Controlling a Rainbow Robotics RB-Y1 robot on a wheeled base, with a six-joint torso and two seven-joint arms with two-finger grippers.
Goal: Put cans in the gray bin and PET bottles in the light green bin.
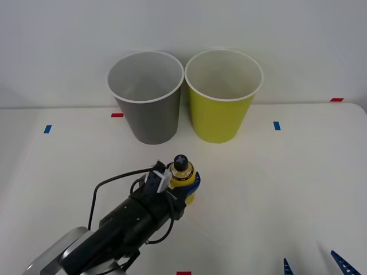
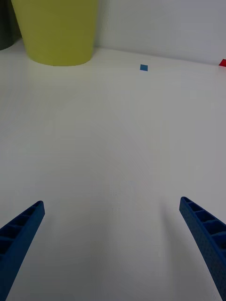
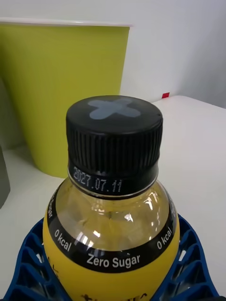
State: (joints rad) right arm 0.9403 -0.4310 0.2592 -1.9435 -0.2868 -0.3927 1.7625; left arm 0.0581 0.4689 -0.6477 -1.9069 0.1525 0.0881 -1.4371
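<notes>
The white worktop [image 1: 298, 183] carries two bins standing upright side by side beyond my left tool [image 1: 183, 186]: the gray bin [image 1: 147, 100] ahead and slightly left of it, the light green bin [image 1: 222, 97] ahead to its right. Small blue tape marks [image 1: 277, 125] and red tape marks [image 1: 117, 115] lie flat around them.

A: Front cam sits high, looks fwd and down over the bench [image 1: 298, 189], both bins at the far side.
B: Left wrist cam sits v. close behind the bottle [image 3: 113, 188], facing the light green bin [image 3: 61, 89]. Right wrist cam rides low over the bench, sharing that bin w/ the others.
</notes>
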